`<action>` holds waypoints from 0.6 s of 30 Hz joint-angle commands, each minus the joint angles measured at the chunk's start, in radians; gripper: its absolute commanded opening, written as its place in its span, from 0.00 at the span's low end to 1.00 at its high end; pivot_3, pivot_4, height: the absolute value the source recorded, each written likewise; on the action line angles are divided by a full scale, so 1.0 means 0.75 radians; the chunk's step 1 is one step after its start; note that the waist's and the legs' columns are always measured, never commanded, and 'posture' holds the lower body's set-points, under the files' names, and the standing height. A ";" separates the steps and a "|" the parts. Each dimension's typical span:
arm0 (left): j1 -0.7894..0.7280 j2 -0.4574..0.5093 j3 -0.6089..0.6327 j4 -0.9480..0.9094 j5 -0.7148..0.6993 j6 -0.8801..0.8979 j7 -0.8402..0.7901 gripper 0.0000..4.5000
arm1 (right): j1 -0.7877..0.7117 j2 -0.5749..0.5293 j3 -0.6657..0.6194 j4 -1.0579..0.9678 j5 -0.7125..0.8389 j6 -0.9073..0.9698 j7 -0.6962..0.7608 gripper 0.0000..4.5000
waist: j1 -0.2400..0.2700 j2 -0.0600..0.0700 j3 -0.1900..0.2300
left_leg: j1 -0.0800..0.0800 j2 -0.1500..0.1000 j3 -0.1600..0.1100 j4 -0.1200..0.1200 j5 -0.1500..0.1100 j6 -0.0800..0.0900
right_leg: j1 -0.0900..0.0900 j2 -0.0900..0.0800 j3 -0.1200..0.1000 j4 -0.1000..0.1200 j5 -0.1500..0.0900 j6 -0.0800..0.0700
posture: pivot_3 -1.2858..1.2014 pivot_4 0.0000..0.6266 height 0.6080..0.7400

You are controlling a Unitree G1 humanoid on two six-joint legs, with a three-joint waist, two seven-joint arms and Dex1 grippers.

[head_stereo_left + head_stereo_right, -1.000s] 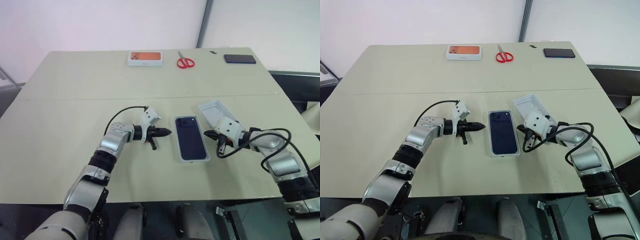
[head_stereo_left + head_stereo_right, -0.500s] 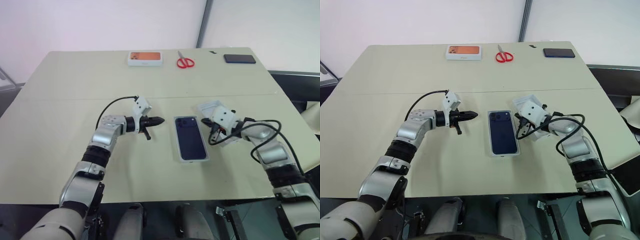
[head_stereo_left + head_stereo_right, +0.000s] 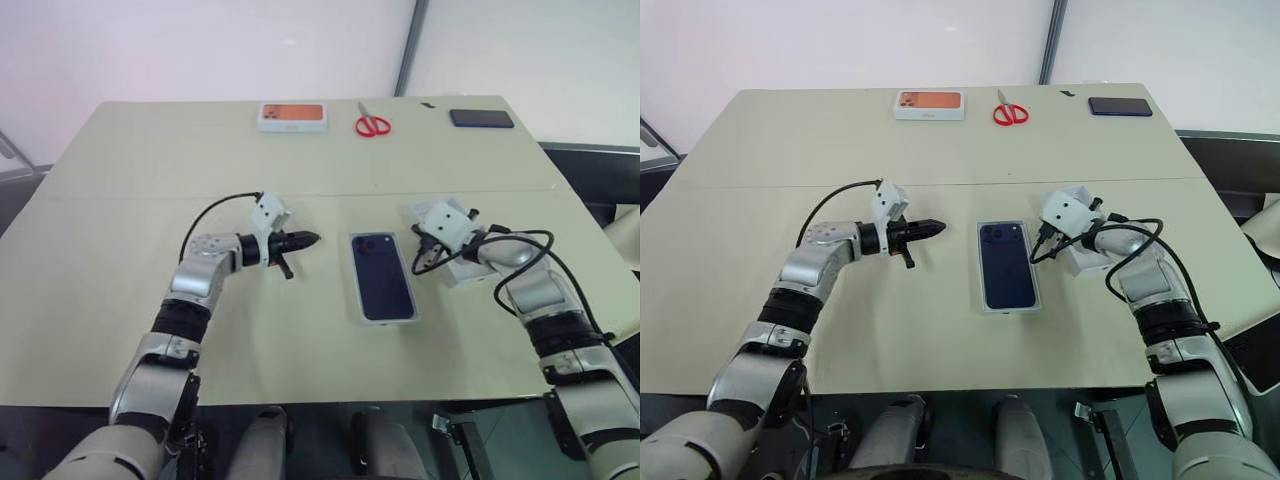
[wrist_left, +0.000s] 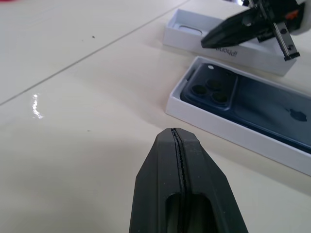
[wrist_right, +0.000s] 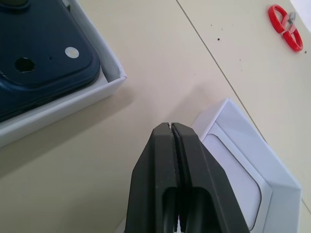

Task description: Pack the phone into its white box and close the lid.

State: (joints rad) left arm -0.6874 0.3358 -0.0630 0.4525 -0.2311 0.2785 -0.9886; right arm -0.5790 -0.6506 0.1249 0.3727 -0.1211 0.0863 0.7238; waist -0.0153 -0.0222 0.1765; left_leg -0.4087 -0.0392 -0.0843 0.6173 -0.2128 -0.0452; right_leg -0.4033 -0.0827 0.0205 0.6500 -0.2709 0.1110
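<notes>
Lying face down in the white box (image 3: 384, 318), the phone (image 3: 382, 278) shows its dark navy back and its camera cluster at the end farther from the robot. Box and phone sit near the middle of the bench (image 3: 120, 190), between the two arms.

To the left of the box, the left pincer (image 3: 310, 239) is clenched with nothing between its fingers; in the left wrist view the two black fingers meet in a thin seam. It points toward the phone from well apart and appears to hover just above the bench, though the height is hard to judge.

To the right of the box, the right pincer (image 3: 416, 237) is likewise clenched and holds nothing. It points toward the box and hangs over the left side of the lid (image 5: 252, 160), which lies open side up on the bench just beside the box, plain white inside. Whether its fingertips touch the lid's rim I cannot tell.

Along the far edge of the bench lie a white box picturing an orange phone (image 3: 292, 116), red scissors (image 3: 372, 124) and a black phone (image 3: 481, 118), well apart from the arms.
</notes>
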 commanded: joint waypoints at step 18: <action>0.408 0.289 0.224 -0.519 -0.305 -0.048 -0.259 0.99 | 0.316 -0.097 -0.290 -0.652 0.340 0.633 0.006 1.00 | 0.001 0.001 0.000 | 0.001 0.004 0.000 -0.001 0.000 0.000 | 0.000 -0.001 0.001 0.000 0.000 -0.001 | 0.52 0.24 1.00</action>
State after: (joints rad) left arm -0.3833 0.5420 0.0750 0.1140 -0.4278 0.2672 -1.1664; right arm -0.3092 -0.7115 -0.0848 -0.0661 0.1385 0.5241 0.7539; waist -0.0145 -0.0213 0.1762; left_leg -0.4082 -0.0362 -0.0846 0.6169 -0.2130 -0.0450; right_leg -0.4034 -0.0834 0.0216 0.6502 -0.2710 0.1106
